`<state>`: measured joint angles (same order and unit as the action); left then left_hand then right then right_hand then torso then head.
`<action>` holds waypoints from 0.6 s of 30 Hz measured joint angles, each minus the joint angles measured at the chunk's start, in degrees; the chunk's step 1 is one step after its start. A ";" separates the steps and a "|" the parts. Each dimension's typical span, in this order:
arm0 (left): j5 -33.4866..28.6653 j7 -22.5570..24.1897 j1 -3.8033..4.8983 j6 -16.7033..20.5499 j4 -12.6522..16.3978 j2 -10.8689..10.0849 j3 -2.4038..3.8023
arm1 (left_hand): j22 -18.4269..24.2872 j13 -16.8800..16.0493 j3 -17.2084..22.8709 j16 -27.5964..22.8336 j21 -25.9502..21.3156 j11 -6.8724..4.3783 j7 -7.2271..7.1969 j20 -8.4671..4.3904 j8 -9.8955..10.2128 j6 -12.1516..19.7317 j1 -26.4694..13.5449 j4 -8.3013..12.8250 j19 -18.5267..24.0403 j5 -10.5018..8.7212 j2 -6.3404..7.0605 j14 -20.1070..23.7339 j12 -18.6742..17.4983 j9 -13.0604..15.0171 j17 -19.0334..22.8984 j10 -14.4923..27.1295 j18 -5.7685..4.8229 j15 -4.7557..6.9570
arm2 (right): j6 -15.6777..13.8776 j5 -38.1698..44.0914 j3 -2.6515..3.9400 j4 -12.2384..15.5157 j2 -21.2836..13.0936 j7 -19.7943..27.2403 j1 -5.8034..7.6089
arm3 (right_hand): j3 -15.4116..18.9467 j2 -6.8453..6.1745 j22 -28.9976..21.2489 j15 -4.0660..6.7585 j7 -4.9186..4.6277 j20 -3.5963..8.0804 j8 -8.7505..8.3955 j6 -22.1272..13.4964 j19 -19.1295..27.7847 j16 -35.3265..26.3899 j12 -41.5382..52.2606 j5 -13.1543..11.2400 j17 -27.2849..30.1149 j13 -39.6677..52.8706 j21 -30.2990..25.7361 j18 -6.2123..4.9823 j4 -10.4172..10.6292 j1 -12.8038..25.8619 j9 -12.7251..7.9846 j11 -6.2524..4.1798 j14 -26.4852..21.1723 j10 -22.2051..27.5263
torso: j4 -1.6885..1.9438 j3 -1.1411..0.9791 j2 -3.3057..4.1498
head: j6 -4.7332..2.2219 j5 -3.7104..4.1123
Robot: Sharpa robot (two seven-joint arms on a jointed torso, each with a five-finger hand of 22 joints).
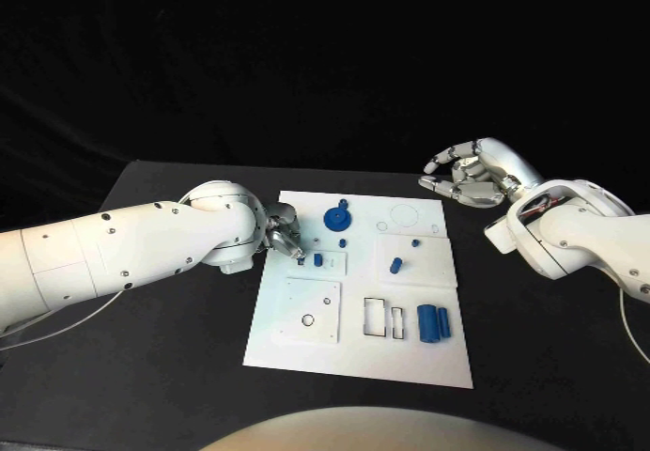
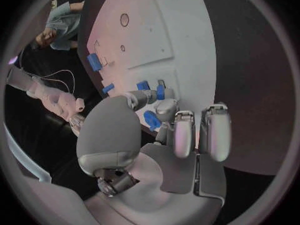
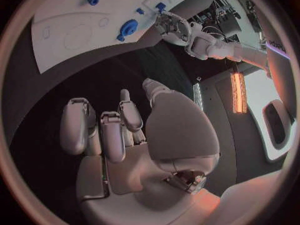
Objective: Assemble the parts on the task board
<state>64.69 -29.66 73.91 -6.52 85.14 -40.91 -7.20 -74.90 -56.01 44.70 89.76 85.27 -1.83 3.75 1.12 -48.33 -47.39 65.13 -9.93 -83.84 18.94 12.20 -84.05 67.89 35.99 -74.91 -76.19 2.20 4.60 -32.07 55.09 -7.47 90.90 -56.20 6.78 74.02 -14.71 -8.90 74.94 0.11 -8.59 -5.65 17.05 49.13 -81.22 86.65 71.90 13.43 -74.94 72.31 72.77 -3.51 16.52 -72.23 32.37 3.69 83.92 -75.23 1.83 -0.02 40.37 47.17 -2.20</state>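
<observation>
I am reaching my left hand point(image 1: 284, 234) over the left edge of the task board point(image 1: 355, 362), and from my head I cannot tell what its fingertips are doing. My left wrist view is showing more: my fingers point(image 2: 149, 97) are pinching a small blue part point(image 2: 160, 92) just above the board, beside another blue piece point(image 2: 143, 85). My right hand point(image 1: 468, 173) is hovering off the board's far right corner, fingers curled loosely apart, holding nothing. A blue cylinder pair point(image 1: 432, 322) is lying near the board's right edge.
</observation>
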 measured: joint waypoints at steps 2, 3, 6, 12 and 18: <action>0.10 0.03 -0.02 -0.15 0.10 -0.01 -0.02 | 0.00 -0.06 0.00 0.00 0.00 0.00 -0.01 0.00 -0.01 0.00 0.00 0.00 0.00 0.00 0.00 0.00 0.00 0.00 0.00 0.00 0.00 0.00 | 0.00 0.00 0.00 0.00 0.00 0.01 0.00 | 0.00 0.00 0.00 0.00 0.00 0.00 0.00 0.00 0.00 0.00 0.00 0.00 0.00 0.00 0.00 0.00 0.00 0.00 0.00 0.00 0.00 0.00 | 0.00 0.01 0.00 | 0.05 0.01; 0.13 0.03 -0.03 -0.22 0.14 -0.02 -0.03 | 0.00 -0.07 0.00 0.00 0.00 0.00 -0.01 0.00 -0.01 -0.01 0.00 0.00 0.00 0.00 0.00 0.00 0.00 0.00 0.00 0.00 0.00 0.00 | 0.00 0.00 0.00 0.00 0.00 0.01 0.00 | 0.00 0.00 0.00 0.00 0.00 0.00 0.00 0.00 0.00 0.00 0.00 0.00 0.00 0.00 0.00 0.00 0.00 0.00 0.00 0.00 0.00 0.00 | 0.00 0.01 0.00 | 0.05 0.02; 0.23 0.04 -0.04 -0.42 0.29 -0.11 -0.04 | 0.00 -0.12 0.01 0.00 0.00 0.00 -0.05 0.00 -0.01 -0.05 0.01 0.01 0.00 -0.01 0.00 0.00 0.00 0.01 0.00 0.00 0.00 0.00 | 0.00 0.00 0.00 0.00 -0.01 0.02 0.00 | 0.00 0.00 -0.01 0.00 0.00 0.00 0.00 0.00 0.00 0.00 0.00 0.00 0.00 0.00 0.00 0.00 0.00 0.00 -0.01 0.00 0.00 0.00 | 0.00 0.01 0.00 | 0.12 0.07; 0.41 0.02 -0.11 -0.80 0.63 -0.30 -0.12 | 0.00 -0.12 0.04 0.00 0.00 -0.06 -0.06 0.00 0.00 -0.07 0.01 0.04 0.00 -0.11 -0.01 0.00 0.00 2.61 0.00 -0.06 0.00 0.00 | 0.00 0.00 0.00 0.00 -0.04 0.03 0.00 | 0.00 0.00 -0.01 0.00 0.00 0.00 0.00 0.00 0.00 0.00 0.00 0.00 0.01 0.00 0.00 0.00 0.00 0.00 -0.01 0.00 0.00 0.00 | -0.01 0.01 0.00 | 0.16 0.07; 0.60 -0.02 -0.11 -0.92 0.78 -0.40 -0.09 | 0.00 -0.12 0.05 0.00 0.00 -0.22 -0.07 0.00 -0.03 -0.08 -0.20 0.05 0.00 -0.13 -0.24 0.21 0.00 2.61 0.00 -0.23 0.01 0.20 | 0.00 0.00 0.00 0.00 -0.05 0.04 -0.01 | 0.00 0.00 -0.02 0.00 0.00 0.00 0.00 0.00 0.00 0.00 0.00 0.00 0.01 0.00 0.00 0.00 0.00 0.00 -0.01 0.00 0.00 0.00 | -0.01 -0.01 0.00 | 0.13 0.06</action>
<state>65.29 -29.68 73.80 -7.45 85.92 -41.31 -7.30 -74.90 -56.12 44.75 89.75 85.26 -2.05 3.68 1.12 -48.36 -47.47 64.92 -9.88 -83.84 18.81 11.96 -83.84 67.88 38.60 -74.91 -76.41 2.21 4.81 -32.07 55.09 -7.47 90.90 -56.25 6.82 74.01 -14.71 -8.90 74.92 0.11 -8.59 -5.65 17.05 49.13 -81.22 86.65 71.90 13.43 -74.93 72.31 72.77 -3.51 16.52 -72.23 32.36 3.69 83.92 -75.23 1.82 -0.03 40.37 47.30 -2.14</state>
